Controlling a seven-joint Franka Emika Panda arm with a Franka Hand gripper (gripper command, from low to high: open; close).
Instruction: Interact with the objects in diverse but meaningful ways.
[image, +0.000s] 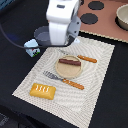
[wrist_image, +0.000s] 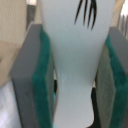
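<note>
In the wrist view my gripper (wrist_image: 75, 85) is shut on the small white bottle (wrist_image: 75, 45), which has a black mark near one end. The green pads (wrist_image: 42, 80) press on both of its sides. In the exterior view the arm (image: 62, 25) hangs over the far edge of the placemat (image: 95, 95), partly hiding the bottle. The brown sausage (image: 69, 62) lies on a small plate (image: 70, 71). The yellow bread loaf (image: 43, 90) sits at the mat's near corner. The carton (image: 33, 47) stands off the mat on the exterior view's left, beside the dark grey saucepan (image: 42, 35).
A fork (image: 62, 79) and a knife (image: 82, 58), both orange-handled, lie on either side of the plate. A toy stove (image: 100, 22) with black burners lies at the back on the exterior view's right, with a beige bowl (image: 122, 17) on it.
</note>
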